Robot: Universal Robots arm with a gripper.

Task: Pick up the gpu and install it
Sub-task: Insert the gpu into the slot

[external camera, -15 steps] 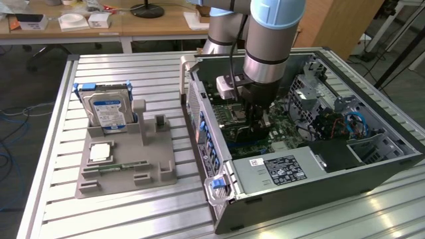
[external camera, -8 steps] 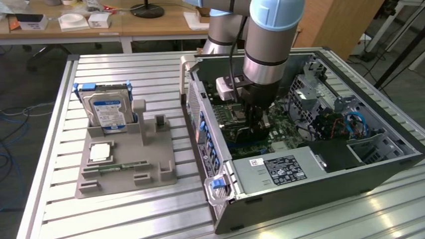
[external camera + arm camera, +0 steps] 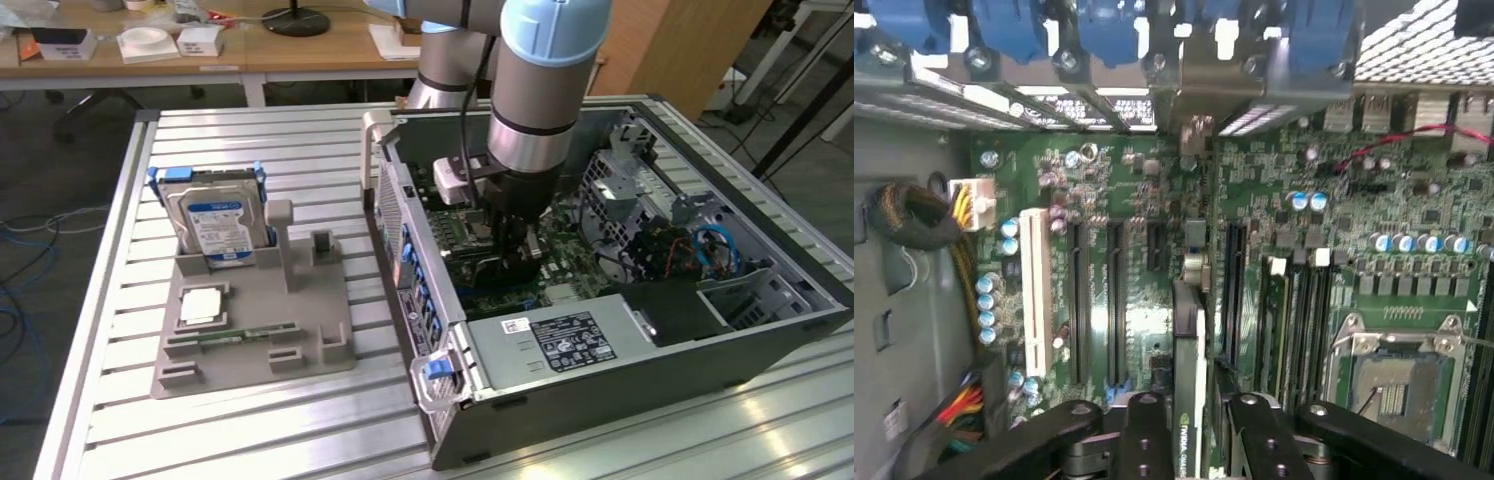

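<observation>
gpu [image 3: 1189, 380] betw. fingers [image 3: 1146, 440], over mobo [image 3: 1124, 260]

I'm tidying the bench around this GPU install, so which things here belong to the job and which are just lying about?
In the job:
- gpu, held edge-on in the tool over the motherboard
- open computer case

Lying about:
- hard drive upright in the grey holder
- memory stick on that holder
- CPU chip on that holder

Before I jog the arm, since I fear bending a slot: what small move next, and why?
Probably open the fingers to let go of the gpu. In the wrist view the gpu stands on edge between the gripper fingers, in its motherboard slot, its bracket toward the case's rear openings.
</observation>
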